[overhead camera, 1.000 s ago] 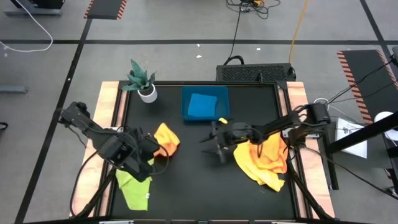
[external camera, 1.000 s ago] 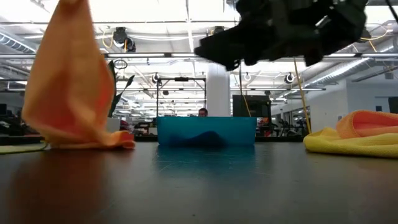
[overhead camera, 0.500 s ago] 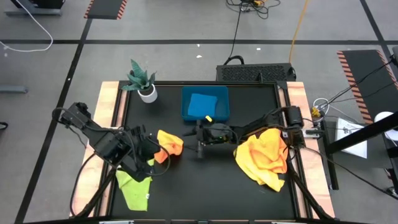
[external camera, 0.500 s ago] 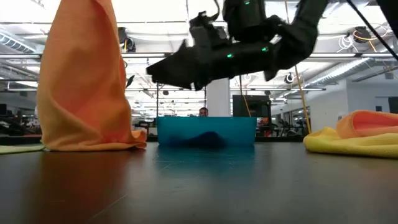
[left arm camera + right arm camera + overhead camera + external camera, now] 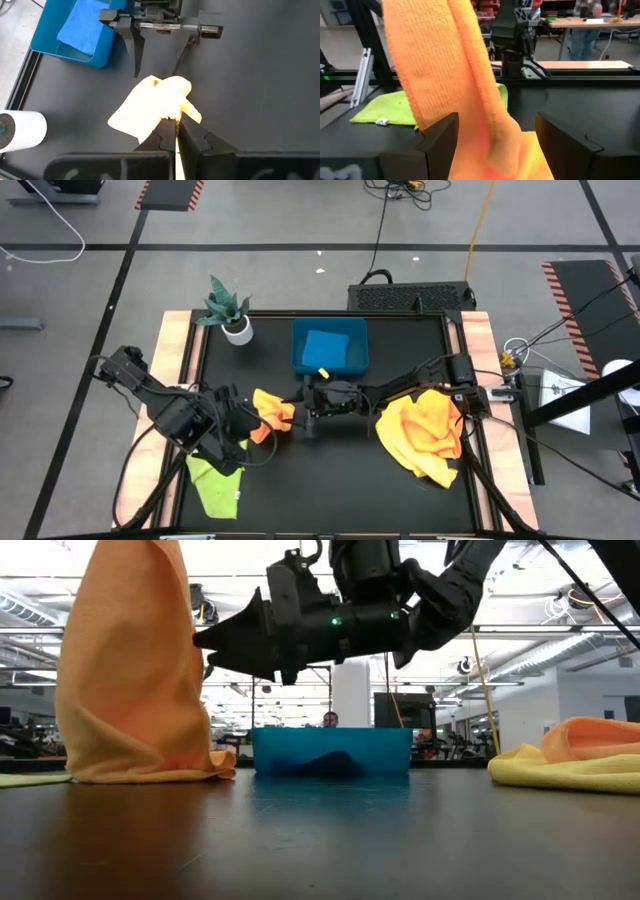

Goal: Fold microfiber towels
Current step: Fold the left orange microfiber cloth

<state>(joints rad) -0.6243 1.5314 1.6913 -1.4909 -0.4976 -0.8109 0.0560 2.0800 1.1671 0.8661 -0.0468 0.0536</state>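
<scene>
Orange microfiber towel point(image 5: 270, 411): left-centre of table, hanging limp from left gripper point(image 5: 176, 131), pinched at top. Soft, light, floppy; best taken at free edge. Right gripper point(image 5: 303, 402) spread, just beside.

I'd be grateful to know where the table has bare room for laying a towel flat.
The widest bare stretch is the front middle, between the lime green towel and the yellow-orange pile. The back right, between the blue tray and the table's right edge, is also bare. The middle left is crowded by the held orange towel and both end effectors.
</scene>
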